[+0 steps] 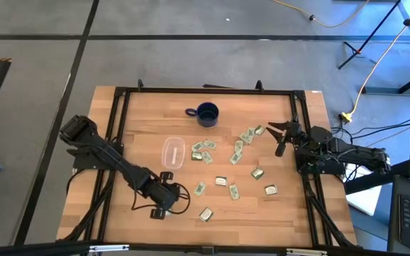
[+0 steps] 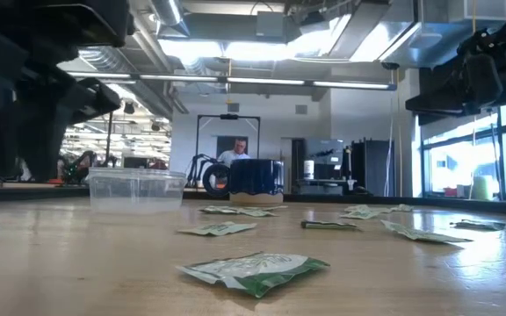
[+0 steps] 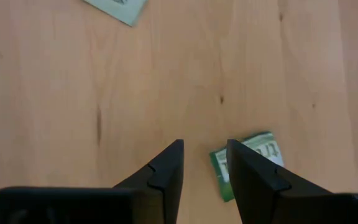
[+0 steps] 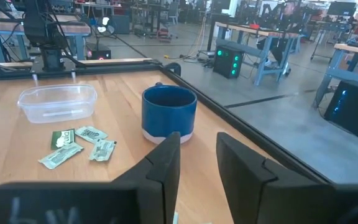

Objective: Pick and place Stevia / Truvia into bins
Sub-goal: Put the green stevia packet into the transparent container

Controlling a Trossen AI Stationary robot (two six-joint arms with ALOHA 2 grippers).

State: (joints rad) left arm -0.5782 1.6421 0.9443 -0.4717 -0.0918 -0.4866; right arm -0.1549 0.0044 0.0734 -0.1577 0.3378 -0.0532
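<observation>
Several pale green and white Stevia sachets [image 1: 235, 158] lie flat and scattered on the wooden table. The clear plastic bin [image 1: 173, 153] stands left of them, with nothing showing inside it. My left gripper [image 3: 205, 152] is open and points steeply down over bare wood near the table's front edge [image 1: 164, 205]. One sachet [image 3: 257, 155] lies just beside one of its fingers, partly hidden behind it, with nothing between the fingers. My right gripper [image 4: 197, 146] is open and held level at the table's right side [image 1: 283, 135], touching nothing.
A dark blue mug [image 1: 206, 114] stands at the far middle of the table, beyond the bin. Another sachet [image 1: 205, 213] lies near the front edge. A black frame [image 1: 119, 107] runs round the tabletop. A person shows in the room far behind the table [image 2: 237, 151].
</observation>
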